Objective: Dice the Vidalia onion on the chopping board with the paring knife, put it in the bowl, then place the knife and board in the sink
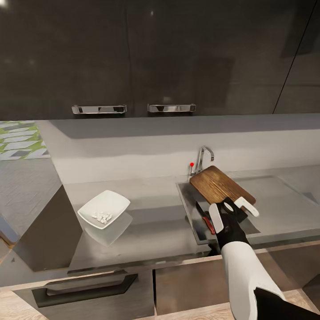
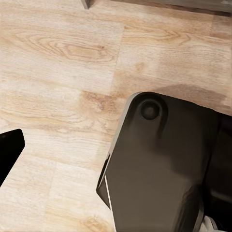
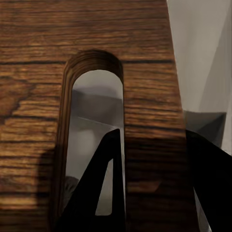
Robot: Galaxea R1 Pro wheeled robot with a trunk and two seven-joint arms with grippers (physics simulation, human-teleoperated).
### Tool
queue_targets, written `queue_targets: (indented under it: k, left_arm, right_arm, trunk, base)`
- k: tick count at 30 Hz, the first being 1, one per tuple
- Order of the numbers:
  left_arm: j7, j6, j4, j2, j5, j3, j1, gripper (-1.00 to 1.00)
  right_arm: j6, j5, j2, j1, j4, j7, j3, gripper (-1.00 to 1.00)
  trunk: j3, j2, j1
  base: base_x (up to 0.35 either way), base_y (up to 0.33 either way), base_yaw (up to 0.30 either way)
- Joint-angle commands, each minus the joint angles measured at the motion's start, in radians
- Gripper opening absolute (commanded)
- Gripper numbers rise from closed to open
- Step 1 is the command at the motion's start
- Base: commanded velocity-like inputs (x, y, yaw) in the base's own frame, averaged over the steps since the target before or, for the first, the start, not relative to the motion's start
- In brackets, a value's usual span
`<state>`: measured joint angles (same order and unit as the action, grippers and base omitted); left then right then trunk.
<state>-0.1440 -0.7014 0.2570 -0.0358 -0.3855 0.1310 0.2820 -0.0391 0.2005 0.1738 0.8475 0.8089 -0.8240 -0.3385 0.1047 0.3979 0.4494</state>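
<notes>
My right gripper [image 1: 232,212] is shut on the chopping board [image 1: 220,186] at its slot-handle end, holding the dark wooden board tilted above the grey sink [image 1: 284,209]. In the right wrist view one finger [image 3: 104,193] reaches through the board's oval slot and the other [image 3: 208,188] lies past the chopping board's [image 3: 87,43] edge. The red-handled paring knife [image 1: 205,218] lies in the basin beside the gripper. On the countertop to the left, the white square bowl [image 1: 104,209] holds the diced onion [image 1: 102,217] as small white cubes. One dark fingertip [image 2: 9,150] of my left gripper hangs over the wooden floor.
A chrome tap [image 1: 204,158] with a red-tipped lever [image 1: 192,164] stands behind the sink. Dark wall cabinets with chrome handles [image 1: 99,109] hang above the counter. Drawer fronts [image 1: 84,289] run below its front edge. The robot's dark base [image 2: 159,169] is seen over the floor.
</notes>
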Motion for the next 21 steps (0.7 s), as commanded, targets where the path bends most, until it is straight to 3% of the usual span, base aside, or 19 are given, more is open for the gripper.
queue_targets:
  k: [1,6,12,21]
  left_arm:
    - [-0.01,-0.001,0.002,0.001,-0.002,0.009,0.0,1.0]
    - [-0.011,-0.001,0.002,0.001,-0.001,0.009,0.0,1.0]
    - [-0.011,-0.001,0.002,0.001,-0.002,0.009,0.0,1.0]
    - [-0.011,-0.001,0.003,0.001,-0.003,0.009,0.0,1.0]
  right_arm:
    - [-0.004,0.004,0.001,0.001,0.002,-0.004,0.0,-1.0]
    - [-0.004,0.01,0.001,0.001,-0.001,-0.007,0.002,-1.0]
    - [-0.004,0.012,0.001,0.001,-0.004,-0.007,0.003,-1.0]
    - [-0.002,0.013,0.001,0.001,-0.022,-0.007,0.002,-1.0]
  trunk:
    - [0.002,0.002,0.001]
    - [0.003,0.002,0.001]
    - [0.005,0.002,0.001]
    - [0.01,0.002,0.001]
  base:
    - [0.0,0.0,0.0]
    - [0.0,-0.034,0.118]
    - [0.068,-0.152,0.228]
    - [0.012,-0.019,0.224]
